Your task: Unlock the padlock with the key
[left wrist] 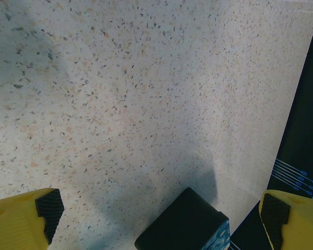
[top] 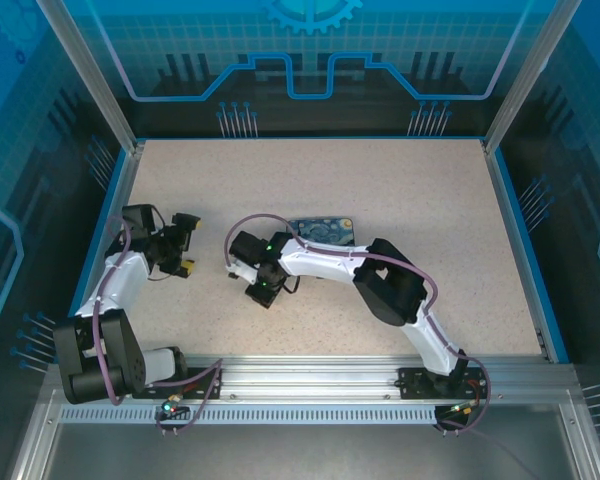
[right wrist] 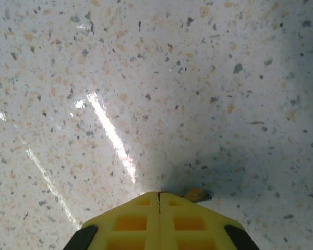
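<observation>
In the right wrist view my right gripper (right wrist: 159, 194) is down at the speckled table with its yellow fingers pressed together. A tiny brassy metal piece (right wrist: 197, 195) pokes out at the right of their tips. I cannot tell whether it is the key or the padlock, or whether it is pinched. From above, the right gripper (top: 263, 292) sits left of centre. My left gripper (top: 187, 243) hovers further left, wide open with nothing between its fingers (left wrist: 21, 224).
A dark square box with a swirly blue-and-yellow print (top: 323, 230) lies behind the right arm and also sits low in the left wrist view as the box (left wrist: 182, 224). The blue-edged table border (top: 515, 250) runs along the right.
</observation>
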Motion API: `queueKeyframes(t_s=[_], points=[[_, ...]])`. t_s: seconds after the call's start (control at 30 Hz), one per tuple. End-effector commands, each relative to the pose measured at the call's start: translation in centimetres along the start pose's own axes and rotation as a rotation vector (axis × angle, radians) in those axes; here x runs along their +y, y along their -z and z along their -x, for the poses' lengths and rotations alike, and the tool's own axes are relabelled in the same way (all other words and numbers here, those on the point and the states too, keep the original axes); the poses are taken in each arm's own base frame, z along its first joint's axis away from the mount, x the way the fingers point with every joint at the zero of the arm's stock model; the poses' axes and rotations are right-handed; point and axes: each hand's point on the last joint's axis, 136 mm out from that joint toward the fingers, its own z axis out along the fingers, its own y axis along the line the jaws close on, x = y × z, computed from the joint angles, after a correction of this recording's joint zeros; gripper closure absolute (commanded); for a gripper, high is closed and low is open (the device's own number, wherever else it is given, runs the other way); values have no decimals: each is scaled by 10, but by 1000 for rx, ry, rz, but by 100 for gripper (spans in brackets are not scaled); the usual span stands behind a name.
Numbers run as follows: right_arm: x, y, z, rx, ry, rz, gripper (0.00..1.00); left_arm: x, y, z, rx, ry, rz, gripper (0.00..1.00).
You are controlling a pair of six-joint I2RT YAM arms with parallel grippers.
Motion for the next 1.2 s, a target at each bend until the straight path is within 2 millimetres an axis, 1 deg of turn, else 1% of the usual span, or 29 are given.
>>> queueKeyframes(t_s=[0.0,0.17,0.23,0.3,0.37,0.5,0.6,0.7,0.8,0.87,0.93,1.03,1.17], points=[[10,33,8,-69,-7,17,100,-1,3,-2,21,-10,-23,1],[4,60,15,-151,-63,42,100,-5,3,-8,48,-43,-43,1],[-1,72,16,-191,-98,52,100,-9,3,-12,64,-61,-59,1],[-9,89,17,-246,-148,78,100,-14,2,-20,89,-85,-76,1],[-17,105,18,-300,-200,108,100,-19,-1,-34,125,-115,-87,1],[-35,138,14,-413,-302,160,100,-33,-7,-70,204,-177,-118,1],[-58,157,7,-484,-394,164,100,-45,-9,-93,238,-224,-137,1],[-83,171,-4,-529,-480,151,100,-55,-10,-113,271,-253,-156,1],[-98,180,-17,-548,-535,143,100,-63,-8,-127,282,-288,-160,1],[-99,184,-26,-552,-549,139,100,-65,-7,-131,279,-300,-162,1],[-95,184,-37,-543,-552,139,100,-65,-8,-134,280,-301,-159,1],[-86,175,-57,-519,-573,154,100,-65,-10,-139,282,-305,-157,1],[-76,150,-89,-488,-626,166,100,-62,-15,-146,296,-309,-149,1]])
